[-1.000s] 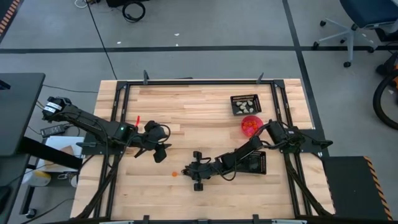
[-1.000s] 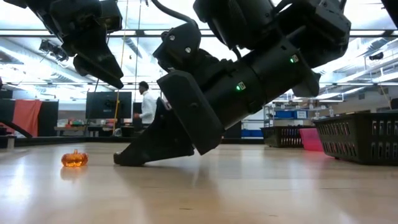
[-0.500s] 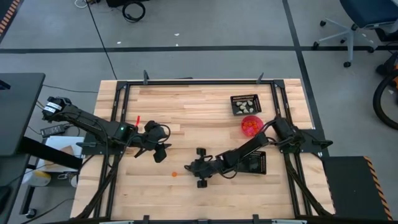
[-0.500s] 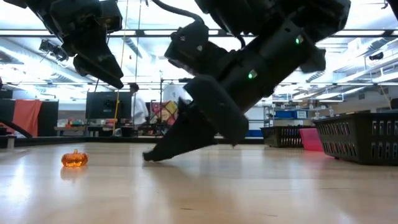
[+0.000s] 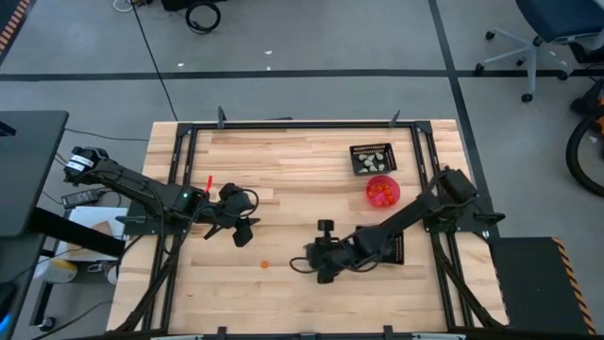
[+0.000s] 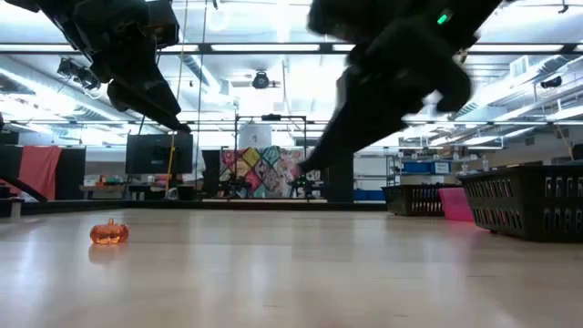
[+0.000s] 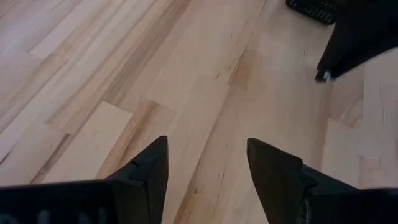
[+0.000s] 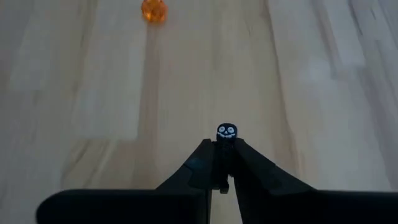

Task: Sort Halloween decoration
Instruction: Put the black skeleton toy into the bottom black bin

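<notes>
My right gripper (image 8: 225,147) is shut on a tiny black trinket with a white grinning face (image 8: 227,131). It hangs above the table's middle (image 5: 300,263), a little toward the front edge. A small orange pumpkin trinket (image 5: 265,264) sits on the wood left of it, and also shows in the low view (image 6: 108,232) and the right wrist view (image 8: 153,10). My left gripper (image 7: 205,155) is open and empty above the table's left half (image 5: 243,231). My right gripper pinches the black trinket's lower part (image 8: 225,140) between its two fingertips. The grinning face sticks out just past the tips. The trinket is lifted clear of the table.
A black mesh tray (image 5: 387,149) holding pale cream pieces stands at the back right. A round pink-red bowl (image 5: 394,195) with orange pieces is next to it. A second black mesh tray (image 5: 398,253) lies under my right arm and shows in the low view (image 6: 524,200).
My right gripper has risen off the table and drawn back toward the table's right edge, away from the orange pumpkin. The pumpkin has stayed where it was.
</notes>
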Motion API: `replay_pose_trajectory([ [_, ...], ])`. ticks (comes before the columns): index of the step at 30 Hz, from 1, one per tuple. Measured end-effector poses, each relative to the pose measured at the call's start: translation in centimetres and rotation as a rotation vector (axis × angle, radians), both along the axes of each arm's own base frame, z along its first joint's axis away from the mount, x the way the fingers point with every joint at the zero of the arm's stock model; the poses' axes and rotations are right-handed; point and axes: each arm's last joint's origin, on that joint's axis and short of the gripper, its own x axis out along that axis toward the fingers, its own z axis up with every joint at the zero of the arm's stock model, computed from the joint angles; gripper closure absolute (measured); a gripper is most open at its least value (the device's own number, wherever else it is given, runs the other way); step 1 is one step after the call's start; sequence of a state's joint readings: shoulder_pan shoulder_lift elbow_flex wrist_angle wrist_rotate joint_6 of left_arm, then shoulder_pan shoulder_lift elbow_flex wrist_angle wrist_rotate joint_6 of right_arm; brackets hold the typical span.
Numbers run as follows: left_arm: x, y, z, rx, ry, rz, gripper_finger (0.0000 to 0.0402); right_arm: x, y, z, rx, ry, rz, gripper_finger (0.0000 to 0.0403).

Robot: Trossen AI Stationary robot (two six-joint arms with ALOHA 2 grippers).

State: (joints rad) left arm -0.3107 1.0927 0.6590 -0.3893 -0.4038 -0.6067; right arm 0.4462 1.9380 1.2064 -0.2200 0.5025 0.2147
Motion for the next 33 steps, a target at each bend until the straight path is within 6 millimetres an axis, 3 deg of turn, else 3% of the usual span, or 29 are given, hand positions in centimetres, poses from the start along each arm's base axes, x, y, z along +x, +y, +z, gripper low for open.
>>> replay_pose_trajectory([
  [19,0.0,0.0,0.0,-0.001,-0.002,0.0,0.0209,-8.8,0.5,6.4,0.023,0.229,-0.178,0.0353],
  [28,0.0,0.0,0.0,-0.001,-0.003,0.0,0.0209,-12.1,0.5,6.7,0.006,0.357,-0.353,0.0353],
  [33,0.0,0.0,0.0,-0.001,-0.004,0.0,0.0209,-12.8,0.3,5.3,0.065,0.453,-0.365,0.0352],
])
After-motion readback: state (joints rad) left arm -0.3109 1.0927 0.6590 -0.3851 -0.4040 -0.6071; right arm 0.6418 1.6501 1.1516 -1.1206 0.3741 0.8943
